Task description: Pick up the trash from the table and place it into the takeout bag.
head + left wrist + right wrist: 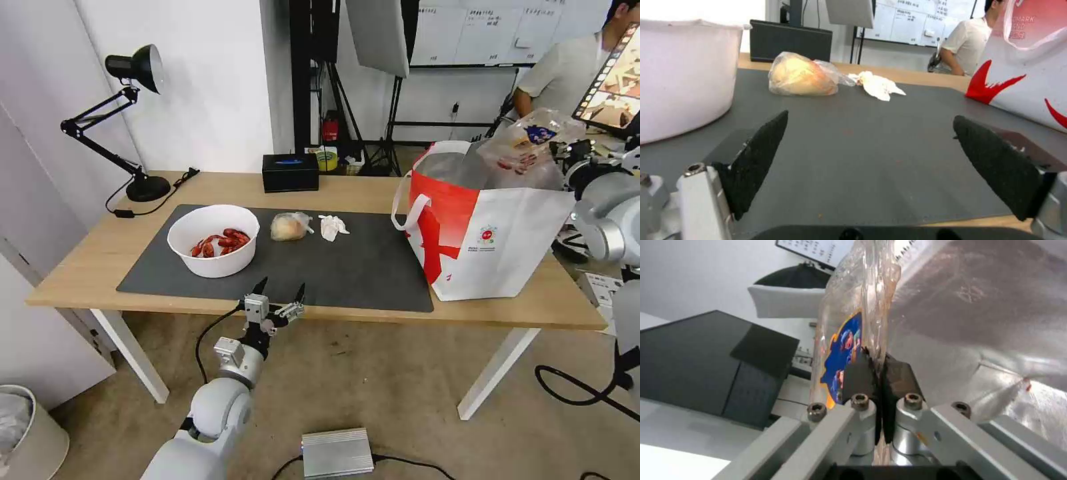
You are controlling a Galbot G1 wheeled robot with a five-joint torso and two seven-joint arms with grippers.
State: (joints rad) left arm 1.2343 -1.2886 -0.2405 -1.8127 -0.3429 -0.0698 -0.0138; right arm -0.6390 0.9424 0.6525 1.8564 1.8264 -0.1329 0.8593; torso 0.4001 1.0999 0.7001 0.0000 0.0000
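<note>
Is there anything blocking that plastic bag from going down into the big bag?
Nothing visible does. The right gripper holds the plastic bag just above the big bag's open mouth, with only the silver lining beneath it.

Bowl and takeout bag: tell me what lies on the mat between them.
In the head view, between the bowl and the takeout bag lie the small clear bag with a tan lump, then the crumpled tissue, then bare mat.
</note>
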